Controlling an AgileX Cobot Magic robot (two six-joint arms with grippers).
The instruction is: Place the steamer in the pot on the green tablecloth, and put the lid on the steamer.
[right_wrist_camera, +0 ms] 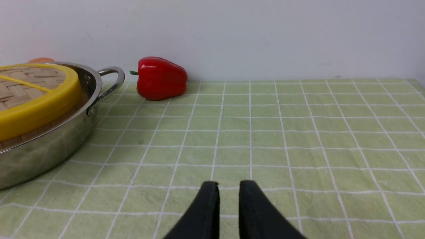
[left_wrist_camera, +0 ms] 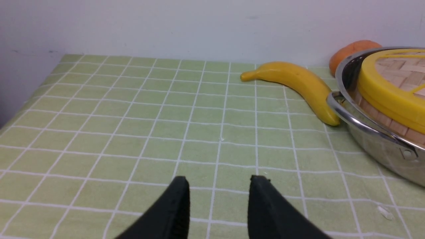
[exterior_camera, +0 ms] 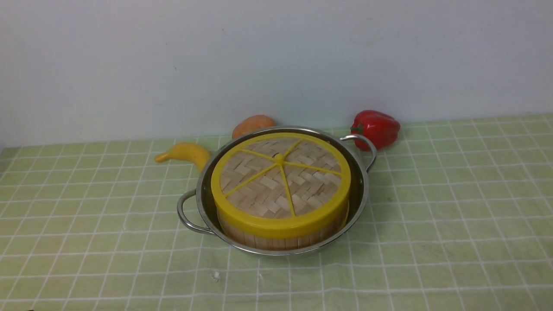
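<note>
While lidded: lid (exterior_camera: 280, 181) caps steamer (exterior_camera: 276, 239) inside pot (exterior_camera: 360, 190).
Left gripper (left_wrist_camera: 219, 186): half parted, empty; pot alongside.
Right gripper (right_wrist_camera: 229, 191): narrowly parted, empty; green tablecloth (right_wrist_camera: 298, 132) bare ahead.

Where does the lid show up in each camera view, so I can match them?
Front: lid sits centre, on the steamer in the pot.
Left wrist: lid at the picture's right edge, partly cut off.
Right wrist: lid at the picture's left edge, partly cut off.
Shared landmark: the pot's steel rim around it.
</note>
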